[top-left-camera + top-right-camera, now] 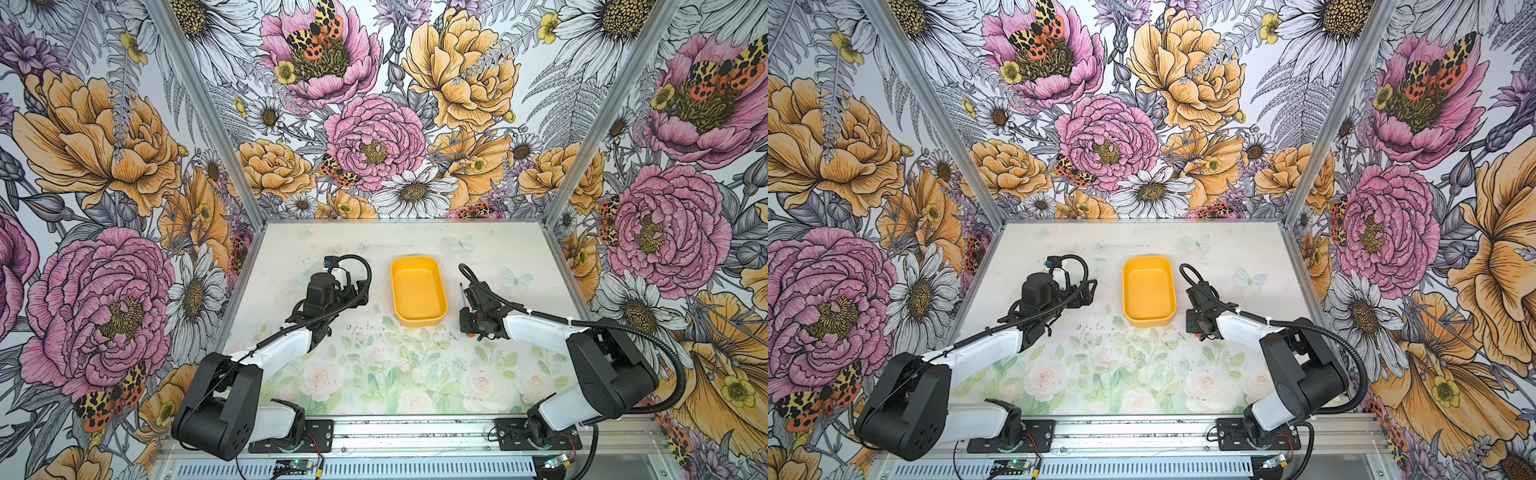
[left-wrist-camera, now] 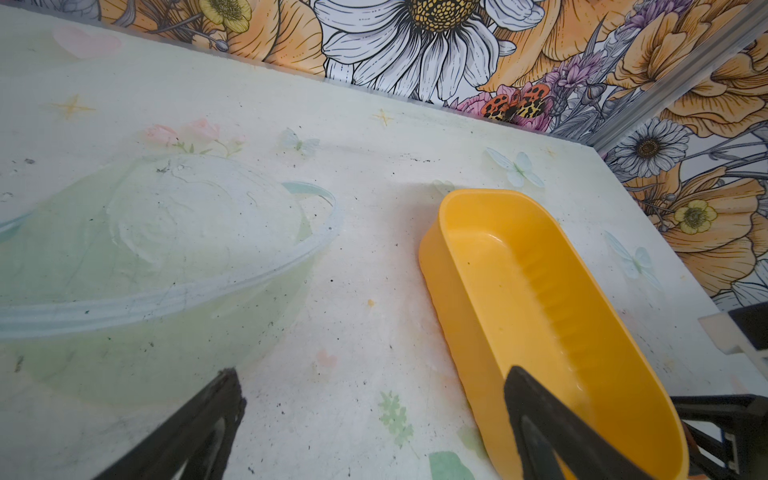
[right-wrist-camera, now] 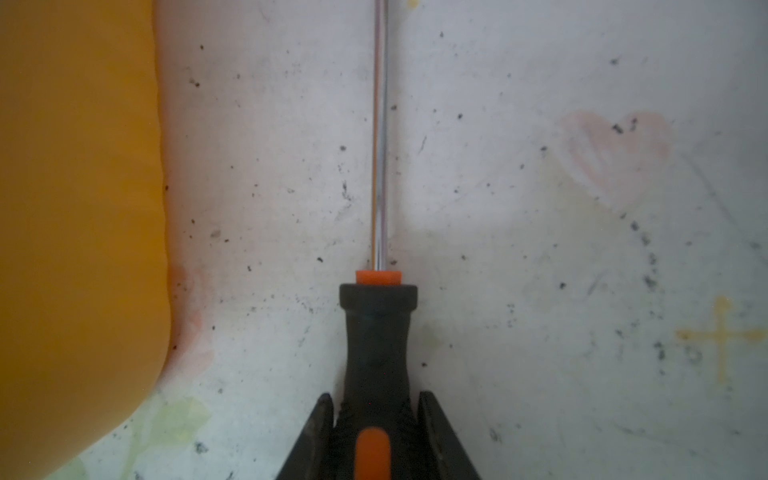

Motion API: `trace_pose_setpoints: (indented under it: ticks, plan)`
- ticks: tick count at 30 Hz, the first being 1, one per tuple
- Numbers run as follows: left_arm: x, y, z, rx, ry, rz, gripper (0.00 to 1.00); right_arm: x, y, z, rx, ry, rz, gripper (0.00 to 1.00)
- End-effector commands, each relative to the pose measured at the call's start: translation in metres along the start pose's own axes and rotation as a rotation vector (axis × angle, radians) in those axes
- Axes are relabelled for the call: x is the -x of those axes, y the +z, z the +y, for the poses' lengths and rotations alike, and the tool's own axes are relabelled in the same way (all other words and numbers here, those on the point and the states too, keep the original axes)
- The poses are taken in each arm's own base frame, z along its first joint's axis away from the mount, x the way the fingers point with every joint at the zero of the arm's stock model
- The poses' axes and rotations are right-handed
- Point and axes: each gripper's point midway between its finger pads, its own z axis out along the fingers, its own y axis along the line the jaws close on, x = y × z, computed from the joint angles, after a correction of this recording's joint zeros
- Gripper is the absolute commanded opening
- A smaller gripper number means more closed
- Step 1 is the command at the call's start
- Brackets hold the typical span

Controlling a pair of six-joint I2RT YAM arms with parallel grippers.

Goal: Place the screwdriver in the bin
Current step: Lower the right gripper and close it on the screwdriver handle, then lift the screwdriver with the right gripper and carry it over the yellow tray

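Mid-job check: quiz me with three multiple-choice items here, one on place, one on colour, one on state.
1. Where is the screwdriver?
A. Inside the bin.
B. Outside the bin, on the right arm's side.
C. Outside it, on the left arm's side.
2. What colour is the bin?
A. Yellow-orange.
B. Blue.
C. White.
3. What is the right gripper doing?
A. Standing wide open.
B. Shut on the bin's rim.
C. Shut on the screwdriver's handle.
Answers: 1 B, its shaft shows right of the bin in a top view; 2 A, plain in every view; 3 C, both fingers press the handle.
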Motion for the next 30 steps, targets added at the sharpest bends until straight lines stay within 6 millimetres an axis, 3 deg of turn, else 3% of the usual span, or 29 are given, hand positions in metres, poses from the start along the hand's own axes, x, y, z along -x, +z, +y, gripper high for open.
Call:
trace_pose_setpoints:
  ticks: [1,6,10,20,24,30]
  plan:
    - [-0.001,-0.005,-0.004,-0.016,-0.009,0.0,0.99,0.021,-0.021,0.011,0.079,0.06,-0.054,0.0]
    - [-0.001,-0.005,-0.003,-0.016,-0.01,0.001,0.99,0.043,-0.052,0.01,0.142,0.122,-0.125,0.0]
    - [-0.002,-0.005,-0.002,-0.014,-0.007,0.006,0.99,0.069,-0.088,0.011,0.158,0.143,-0.211,0.0]
    - [0.001,-0.006,-0.005,-0.027,-0.017,0.001,0.99,0.164,-0.178,0.044,0.2,0.185,-0.511,0.0]
    - [-0.001,-0.007,-0.005,-0.025,-0.017,0.001,0.99,0.187,-0.183,0.07,0.203,0.163,-0.54,0.0]
    - [-0.001,-0.009,-0.004,-0.019,-0.015,0.001,0.99,0.191,-0.165,0.11,0.185,0.129,-0.524,0.0]
